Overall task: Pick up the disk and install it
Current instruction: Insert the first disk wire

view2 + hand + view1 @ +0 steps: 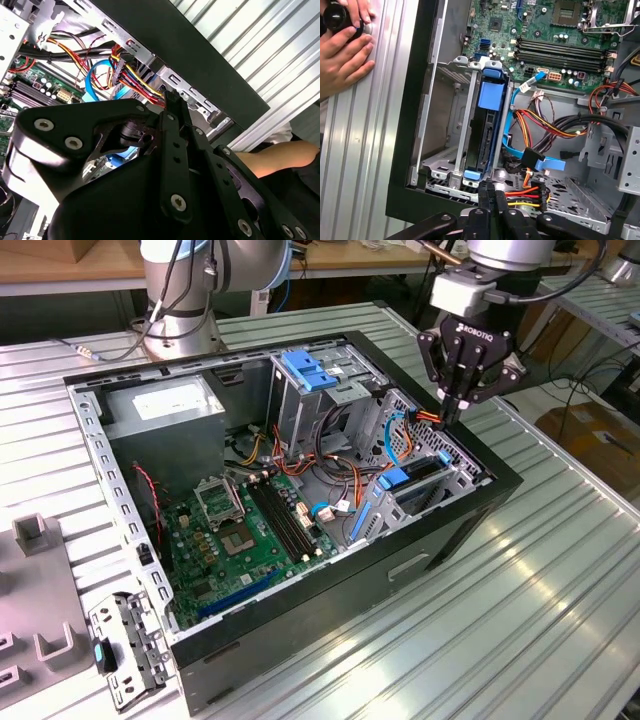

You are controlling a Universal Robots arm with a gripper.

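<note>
- Gripper (455,412) is hanging tip-down over one end of the open computer case (300,615). Its fingers are nearly closed, with what looks like a cable connector between them.
- In both wrist views the gripper (491,189) (170,97) is sitting right at the red, yellow and black cable bundle (525,192) (142,82). It is most likely holding the bundle's connector.
- The disk (485,135) (420,470) is standing on edge inside the grey drive cage (469,125), framed by its blue carrier. It looks already slid into its bay.
- Its nearer end is lying close to the fingertips and lower in the case. The two appear to be apart, with the cables right at the fingertips.
- Judging from this, the work is sitting at the seating-and-cabling stage. Doing it well means moving slowly and keeping the tips clear of other loose wires. Any push should be running straight along the bay, so the carrier is not skewing.
- A person's hand (342,55) is resting on the table edge, well apart from the gripper.
</note>
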